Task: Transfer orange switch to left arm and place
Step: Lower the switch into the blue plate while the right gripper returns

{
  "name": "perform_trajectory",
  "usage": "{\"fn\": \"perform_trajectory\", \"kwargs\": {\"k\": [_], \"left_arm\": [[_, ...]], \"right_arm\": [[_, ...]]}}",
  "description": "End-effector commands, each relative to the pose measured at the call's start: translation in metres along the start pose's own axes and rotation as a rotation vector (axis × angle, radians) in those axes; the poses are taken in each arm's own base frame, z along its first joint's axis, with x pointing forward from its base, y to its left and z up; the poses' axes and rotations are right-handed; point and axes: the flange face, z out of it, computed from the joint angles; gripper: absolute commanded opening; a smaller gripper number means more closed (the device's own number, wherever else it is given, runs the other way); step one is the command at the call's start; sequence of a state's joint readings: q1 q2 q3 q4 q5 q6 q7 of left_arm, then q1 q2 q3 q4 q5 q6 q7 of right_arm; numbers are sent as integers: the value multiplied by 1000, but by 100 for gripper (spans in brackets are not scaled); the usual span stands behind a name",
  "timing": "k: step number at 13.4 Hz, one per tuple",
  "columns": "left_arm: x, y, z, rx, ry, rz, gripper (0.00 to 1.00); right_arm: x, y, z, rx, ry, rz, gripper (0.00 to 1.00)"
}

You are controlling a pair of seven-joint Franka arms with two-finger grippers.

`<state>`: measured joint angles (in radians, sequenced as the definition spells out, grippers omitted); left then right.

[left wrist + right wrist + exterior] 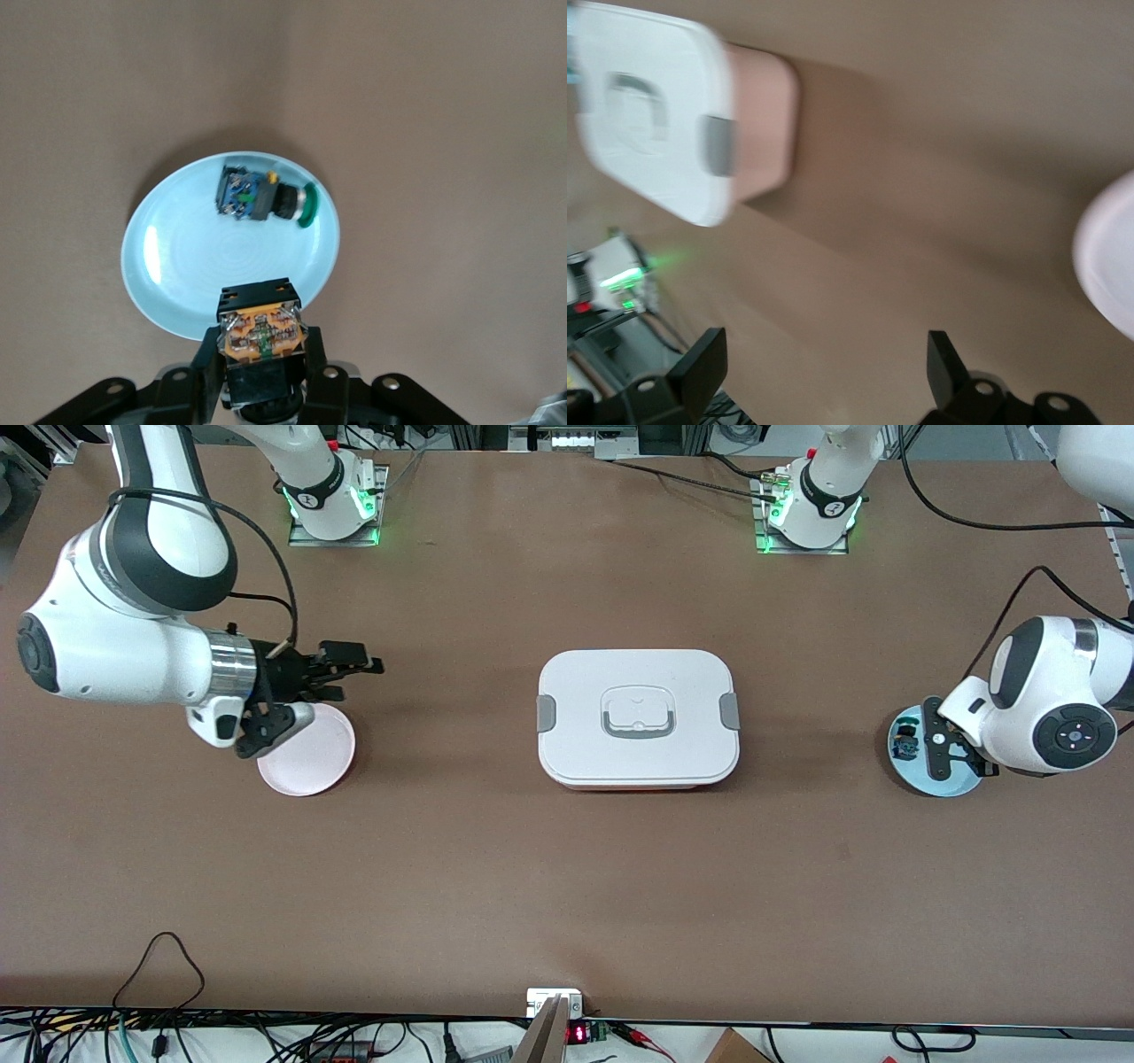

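Observation:
My left gripper is shut on the orange switch, a black body with orange-tan parts facing the camera. It holds the switch well above a light blue plate. In the front view this gripper is over the blue plate at the left arm's end of the table, and the switch is hidden there. My right gripper is open and empty beside the pink plate, its fingers pointing toward the box. The right wrist view shows its open gripper over bare table.
A blue-bodied, green-capped switch lies on the blue plate, also seen in the front view. The white box stands in the table's middle between the two plates and shows in the right wrist view, as does the pink plate's edge.

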<state>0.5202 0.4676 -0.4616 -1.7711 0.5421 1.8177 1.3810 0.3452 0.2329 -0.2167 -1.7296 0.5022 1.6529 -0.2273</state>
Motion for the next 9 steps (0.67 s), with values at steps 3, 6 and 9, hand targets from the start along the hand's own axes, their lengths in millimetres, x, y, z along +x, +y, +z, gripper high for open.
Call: {"fn": "perform_trajectory", "kwargs": {"k": [3, 6, 9], "left_arm": [[-34, -19, 65, 26, 81, 121, 18], [-34, -16, 99, 61, 123, 120, 24], [-41, -12, 115, 97, 148, 106, 27]], "right_arm": [[-19, 20, -44, -331, -49, 120, 100], [-22, 20, -89, -549, 3, 87, 100], [-32, 50, -153, -653, 120, 125, 100]]}}
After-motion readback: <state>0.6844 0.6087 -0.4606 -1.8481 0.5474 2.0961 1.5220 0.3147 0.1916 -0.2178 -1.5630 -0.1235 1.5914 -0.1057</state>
